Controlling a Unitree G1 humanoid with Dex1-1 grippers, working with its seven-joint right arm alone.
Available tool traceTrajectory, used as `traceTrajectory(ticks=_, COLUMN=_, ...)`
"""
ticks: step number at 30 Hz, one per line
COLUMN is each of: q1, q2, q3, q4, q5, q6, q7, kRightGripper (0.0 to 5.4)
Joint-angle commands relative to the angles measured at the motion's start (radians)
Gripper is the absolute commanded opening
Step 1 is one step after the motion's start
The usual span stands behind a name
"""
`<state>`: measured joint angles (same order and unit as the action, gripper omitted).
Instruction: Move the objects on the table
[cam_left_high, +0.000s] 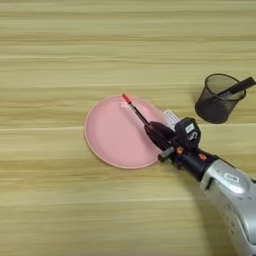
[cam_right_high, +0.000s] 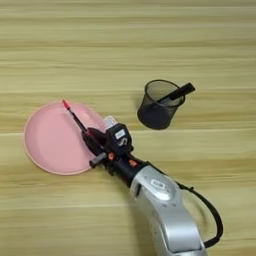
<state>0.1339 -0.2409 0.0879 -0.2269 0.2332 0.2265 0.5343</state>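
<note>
My right gripper (cam_left_high: 154, 132) reaches in from the lower right over the right rim of the round pink plate (cam_left_high: 112, 137). Its black fingers (cam_right_high: 92, 140) are shut on the lower end of the thin red-and-black pen (cam_left_high: 134, 108). The pen slants up and to the left over the plate, red tip farthest from me. A small white card (cam_left_high: 171, 118) lies just right of the plate, partly hidden behind the gripper. The black wire-mesh pen cup (cam_right_high: 159, 106) stands upright to the right, apart from the gripper, with a black marker (cam_right_high: 179, 93) leaning out of it.
The light-wood table (cam_left_high: 60, 50) fills both views. My silver forearm (cam_right_high: 162, 200) crosses the lower right, and a black cable (cam_right_high: 212, 215) loops beside it.
</note>
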Motion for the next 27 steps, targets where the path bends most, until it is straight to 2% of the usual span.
traceTrajectory(ticks=1, q1=-0.035, q2=-0.002, q3=0.000, q4=-0.036, q5=0.001, q6=-0.019, q7=-0.008, kRightGripper=0.74)
traceTrajectory(ticks=16, q1=-0.037, q2=0.000, q3=0.002, q4=-0.017, q5=-0.001, q6=-0.021, q7=-0.011, kRightGripper=0.74)
traceTrajectory(ticks=17, q1=-0.037, q2=0.000, q3=0.001, q4=-0.016, q5=-0.001, q6=-0.022, q7=-0.011, kRightGripper=1.03)
traceTrajectory(ticks=27, q1=-0.035, q2=-0.001, q3=-0.004, q4=-0.021, q5=0.001, q6=-0.021, q7=-0.014, kRightGripper=2.13)
